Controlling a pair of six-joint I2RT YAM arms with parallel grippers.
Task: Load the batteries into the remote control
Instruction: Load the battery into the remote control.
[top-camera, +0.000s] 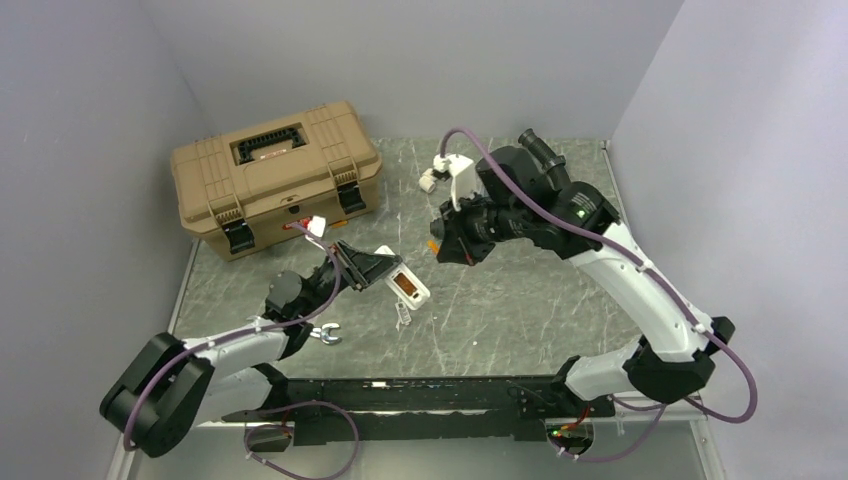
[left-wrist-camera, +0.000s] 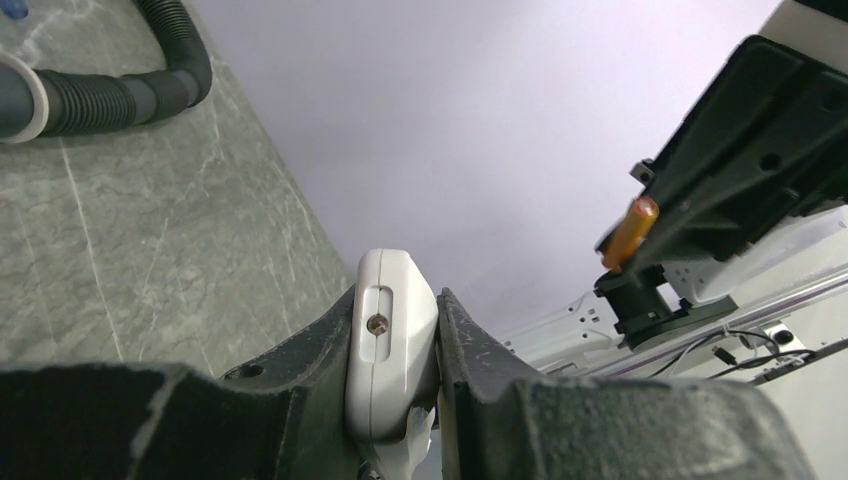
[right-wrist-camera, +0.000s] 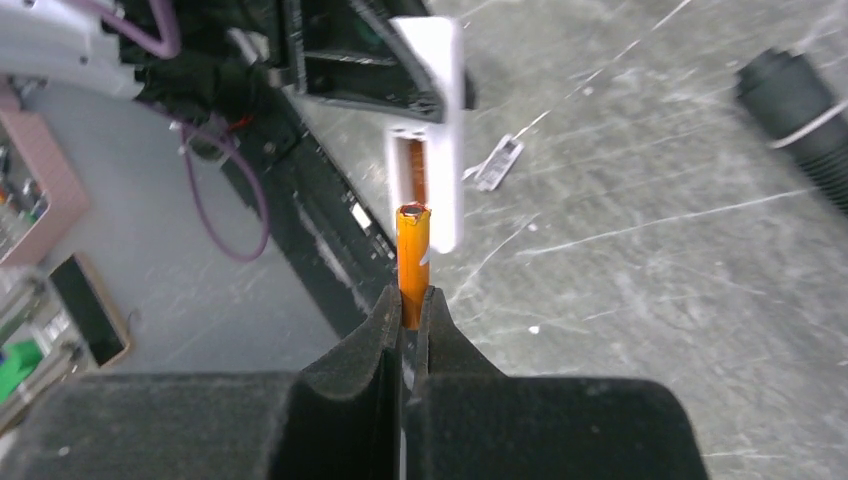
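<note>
My left gripper (top-camera: 372, 268) is shut on the white remote control (top-camera: 405, 285) and holds it tilted above the table, battery recess facing up. One orange battery (top-camera: 406, 287) lies in the recess. In the left wrist view the remote's end (left-wrist-camera: 390, 345) is clamped between the fingers (left-wrist-camera: 300, 390). My right gripper (top-camera: 442, 250) is shut on a second orange battery (right-wrist-camera: 412, 262), held upright by its lower end just right of the remote. In the right wrist view the remote (right-wrist-camera: 440, 120) and its recess lie straight beyond the battery's tip. The left wrist view shows this battery (left-wrist-camera: 630, 232) too.
A tan toolbox (top-camera: 275, 175) stands at the back left. A silver wrench (top-camera: 325, 335) lies by the left arm. A small flat white piece (top-camera: 402, 315) lies on the table under the remote. A white pipe fitting (top-camera: 432, 172) sits behind the right gripper. A black corrugated hose (right-wrist-camera: 790, 95) lies nearby.
</note>
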